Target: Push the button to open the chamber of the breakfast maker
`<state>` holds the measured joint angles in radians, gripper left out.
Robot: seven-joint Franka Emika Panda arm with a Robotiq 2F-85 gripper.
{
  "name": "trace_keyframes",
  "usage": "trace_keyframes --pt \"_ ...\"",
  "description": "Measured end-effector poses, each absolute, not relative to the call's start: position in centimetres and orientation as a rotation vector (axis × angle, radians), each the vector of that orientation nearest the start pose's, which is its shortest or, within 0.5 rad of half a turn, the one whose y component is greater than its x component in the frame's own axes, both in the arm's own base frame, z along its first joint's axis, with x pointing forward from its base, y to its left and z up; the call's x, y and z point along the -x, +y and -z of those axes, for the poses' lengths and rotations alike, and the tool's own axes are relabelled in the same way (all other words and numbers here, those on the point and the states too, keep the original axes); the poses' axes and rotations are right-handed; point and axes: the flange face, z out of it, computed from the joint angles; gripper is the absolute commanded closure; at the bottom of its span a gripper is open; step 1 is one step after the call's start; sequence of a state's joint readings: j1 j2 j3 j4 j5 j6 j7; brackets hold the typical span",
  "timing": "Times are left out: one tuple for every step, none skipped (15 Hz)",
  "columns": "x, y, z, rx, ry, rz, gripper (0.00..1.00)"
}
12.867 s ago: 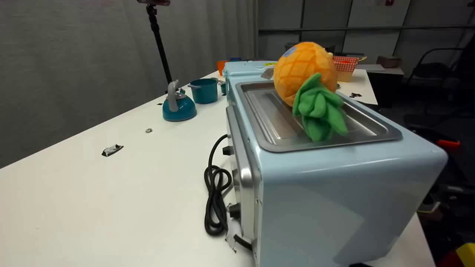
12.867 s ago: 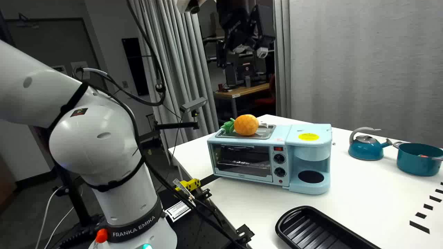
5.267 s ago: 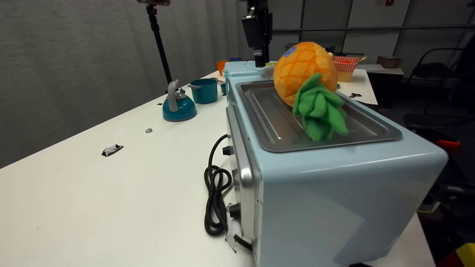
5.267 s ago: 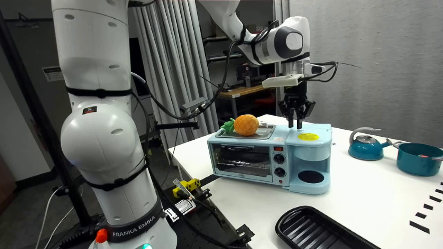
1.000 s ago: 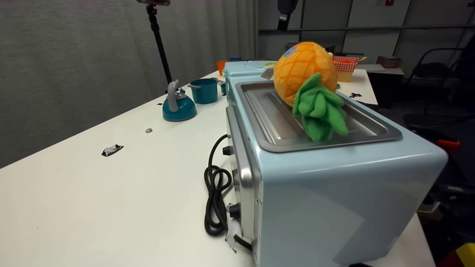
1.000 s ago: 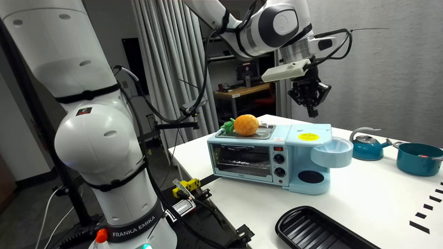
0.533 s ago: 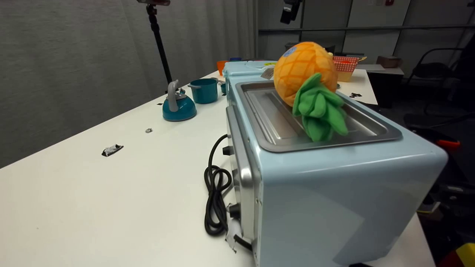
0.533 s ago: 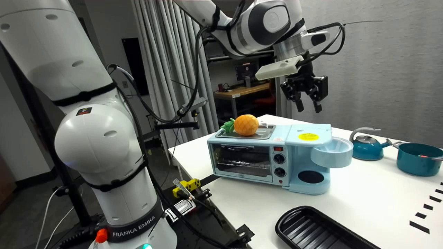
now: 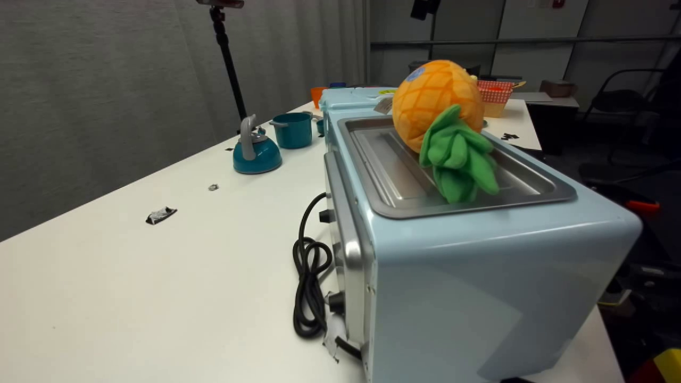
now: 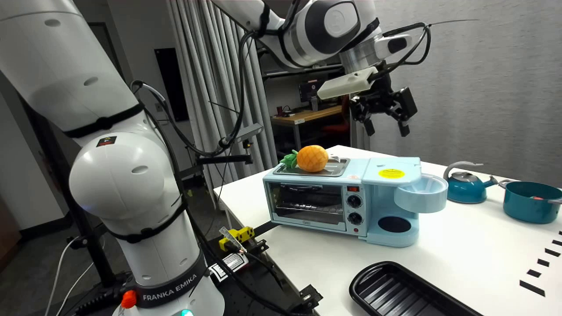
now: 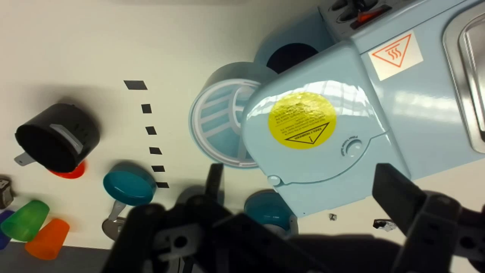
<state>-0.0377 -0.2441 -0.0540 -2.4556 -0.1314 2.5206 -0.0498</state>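
The breakfast maker (image 10: pixel 360 166) is pale blue and stands on the table; it also shows in an exterior view (image 9: pixel 479 298) and the wrist view (image 11: pixel 318 163). Its round filter chamber (image 10: pixel 421 197) is swung out from under the lid; in the wrist view the chamber (image 11: pixel 219 125) shows white ribs inside. The round button (image 11: pixel 354 148) sits on the lid near a yellow sticker (image 11: pixel 302 120). My gripper (image 10: pixel 387 131) is open and empty, tilted in the air above the appliance. In an exterior view only the tip of a finger (image 9: pixel 424 9) shows.
An orange plush pineapple (image 10: pixel 312 158) lies on the appliance's top tray (image 10: pixel 344 166). A teal kettle (image 10: pixel 465 188) and teal pot (image 10: pixel 529 202) stand beside it. A black grill pan (image 10: pixel 408 289) lies in front. A black cord (image 9: pixel 308 287) is coiled on the table.
The chamber, tucked in 5.3 s ago, is swung out. My gripper came down to the lid, then rose away. Its fingers, together 1.0 s ago, have spread apart.
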Motion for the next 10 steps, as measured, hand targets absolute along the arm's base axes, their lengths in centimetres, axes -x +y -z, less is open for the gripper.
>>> trace_keyframes --pt "-47.31 -4.27 -42.15 3.203 -0.083 0.491 0.0" --pt "-47.11 -4.25 -42.2 3.202 -0.083 0.493 0.0" --pt "-46.99 -4.24 -42.28 3.202 -0.083 0.496 0.0" --pt "-46.94 -4.23 -42.35 3.201 -0.083 0.498 0.0" --pt "-46.92 -4.23 -42.38 3.201 -0.083 0.499 0.0" --pt "-46.91 -4.23 -42.39 3.201 -0.083 0.5 0.0" --pt "-46.9 -4.23 -42.39 3.201 -0.083 0.499 0.0" --pt "-46.89 -4.23 -42.38 3.201 -0.083 0.499 0.0" --pt "-46.89 -4.23 -42.37 3.201 -0.083 0.499 0.0" --pt "-46.88 -4.23 -42.35 3.201 -0.083 0.498 0.0"
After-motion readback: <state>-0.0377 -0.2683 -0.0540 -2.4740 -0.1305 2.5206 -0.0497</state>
